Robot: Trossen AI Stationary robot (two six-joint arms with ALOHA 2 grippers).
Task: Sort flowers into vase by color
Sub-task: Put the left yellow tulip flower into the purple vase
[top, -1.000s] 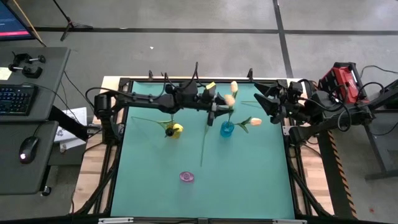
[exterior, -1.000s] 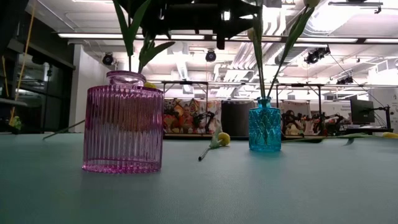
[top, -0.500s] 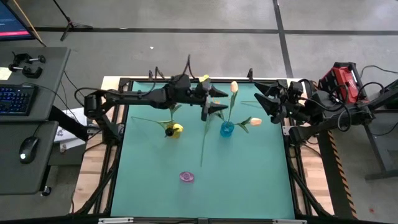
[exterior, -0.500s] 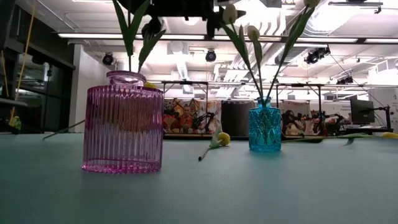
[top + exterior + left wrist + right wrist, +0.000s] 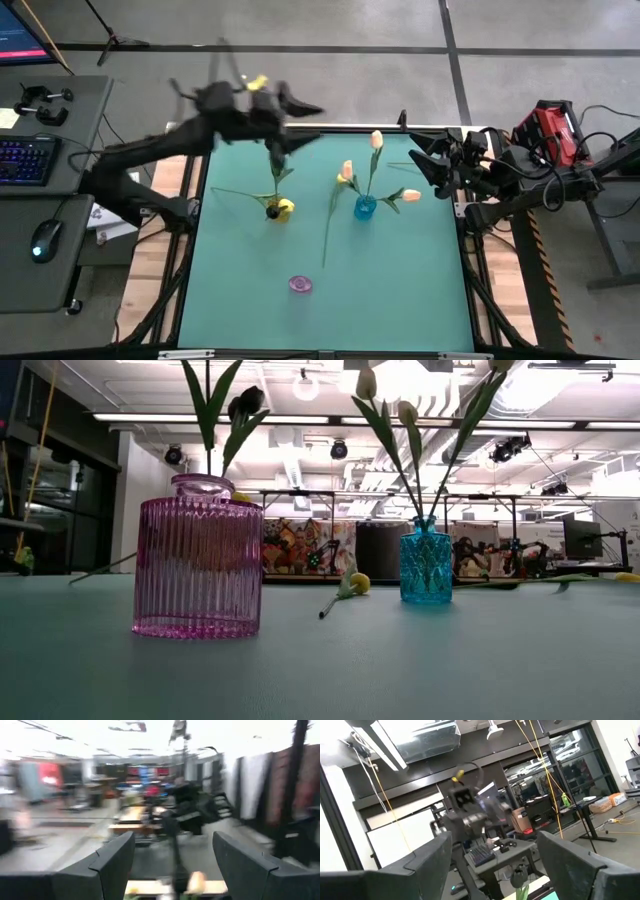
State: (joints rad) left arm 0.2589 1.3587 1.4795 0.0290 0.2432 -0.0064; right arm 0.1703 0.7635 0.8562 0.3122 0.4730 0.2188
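Note:
A blue vase [image 5: 365, 207] [image 5: 426, 565] holds three cream-peach tulips; their heads [image 5: 346, 170] lean out on thin green stems. Behind the pink vase [image 5: 300, 284] [image 5: 198, 568] stands a yellow vase [image 5: 284, 208] with two black-headed tulips [image 5: 249, 400]. A yellow-headed tulip [image 5: 357, 582] lies flat on the mat, its stem [image 5: 327, 235] pointing to the near edge. My left gripper [image 5: 298, 120] [image 5: 172, 840] is open, raised over the table's far-left corner and touching nothing. My right gripper [image 5: 418, 160] [image 5: 492, 837] is open and waits at the right edge.
More loose stems lie on the green mat [image 5: 400, 290]: one left of the yellow vase [image 5: 235, 193] and one near my right gripper [image 5: 400, 165]. A desk with a keyboard and mouse [image 5: 45, 240] stands off the table's left side. The mat's near half holds only the pink vase.
My left gripper has let go of a cream-peach tulip above the blue vase, risen and swung fast toward the table's far-left corner. That tulip now stands in the blue vase, leaning left.

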